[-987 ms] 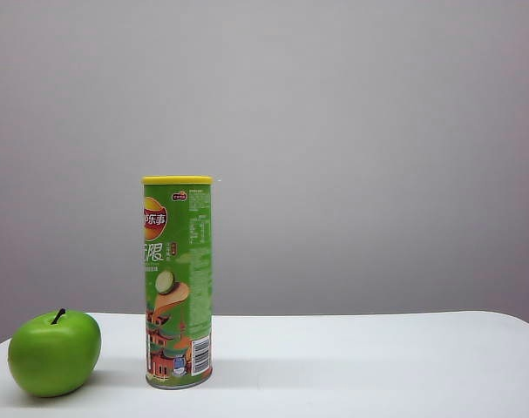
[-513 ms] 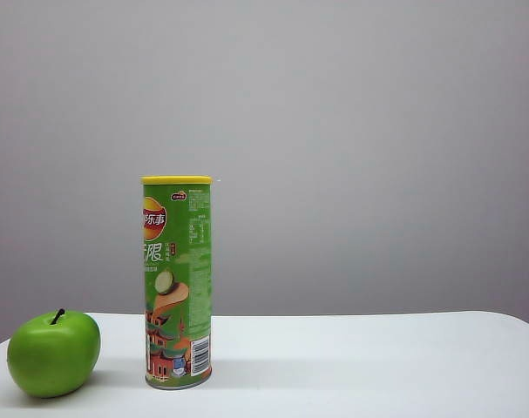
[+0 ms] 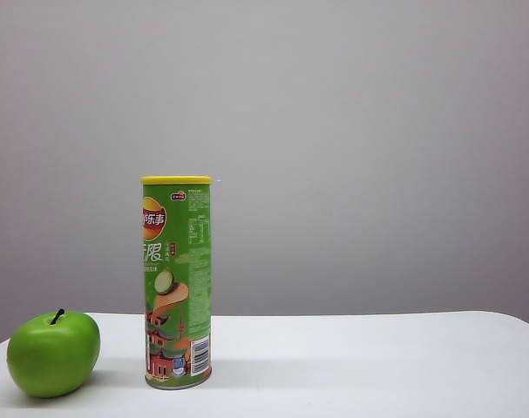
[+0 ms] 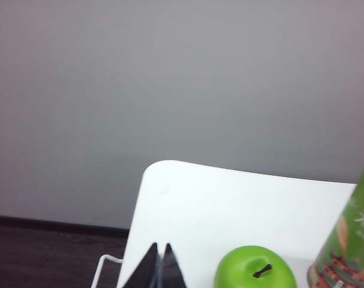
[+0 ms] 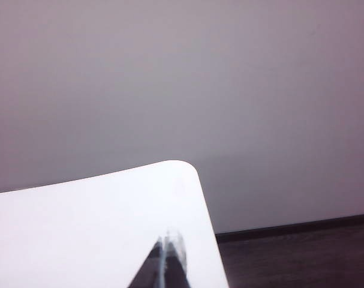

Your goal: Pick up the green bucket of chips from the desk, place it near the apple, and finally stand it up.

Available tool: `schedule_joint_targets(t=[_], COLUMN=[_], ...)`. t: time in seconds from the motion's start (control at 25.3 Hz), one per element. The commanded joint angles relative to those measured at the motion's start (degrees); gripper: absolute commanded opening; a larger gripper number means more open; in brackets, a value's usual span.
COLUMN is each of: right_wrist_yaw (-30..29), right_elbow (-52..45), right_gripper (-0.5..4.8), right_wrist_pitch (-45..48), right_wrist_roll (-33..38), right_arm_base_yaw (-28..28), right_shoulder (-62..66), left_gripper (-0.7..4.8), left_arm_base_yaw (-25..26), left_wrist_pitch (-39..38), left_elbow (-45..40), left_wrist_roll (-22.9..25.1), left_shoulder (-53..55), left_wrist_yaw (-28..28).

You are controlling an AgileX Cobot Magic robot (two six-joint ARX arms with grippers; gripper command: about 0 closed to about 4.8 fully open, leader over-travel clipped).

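Standing upright on its silver base, the green bucket of chips sits near the tabletop's left end in the exterior view, yellow lid up, logo and barcode facing the camera. The green apple rests just beside it, closer to the left edge, with a small gap between them. Neither arm appears in this view.

From the left wrist view, the left gripper is clenched, its dark fingers pressed together and holding nothing, near a rounded tabletop corner; the apple and part of the chip can lie close by.

From the right wrist view, the right gripper is likewise clenched and empty, over bare white tabletop near another rounded corner.
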Motion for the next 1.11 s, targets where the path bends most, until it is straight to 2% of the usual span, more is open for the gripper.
schedule_joint_targets(t=[0.04,0.12,0.2,0.39,0.59,1.11], right_wrist_yaw=[0.2,-0.1,-0.9,-1.1,-1.1,-1.1], right_elbow=[-0.3,-0.3,-0.3,-0.3,-0.3,-0.3], right_gripper=[0.03,0.03,0.03,0.03,0.03,0.03], right_wrist_pitch=[0.5,-0.9,-1.0,-1.0,-1.0,-1.0], right_wrist_roll=[1.3,1.9,1.9,1.9,1.9,1.9], right_arm_base_yaw=[0.1,0.3,0.3,0.3,0.3,0.3], right_shoulder=[0.0,0.0,0.0,0.0,0.0,0.0], left_gripper=[-0.05,-0.01,-0.02,-0.03,-0.05,-0.03], left_arm_base_yaw=[5.9,7.4,7.4,7.4,7.4,7.4], left_wrist_pitch=[1.3,0.9,0.5,0.0,-2.4,-2.6], left_elbow=[0.3,0.3,0.3,0.3,0.3,0.3], left_wrist_roll=[-0.3,0.0,0.1,-1.7,-1.2,-1.2], left_shoulder=[0.0,0.0,0.0,0.0,0.0,0.0], left_wrist_yaw=[9.2,14.9,14.9,8.2,7.6,7.6])
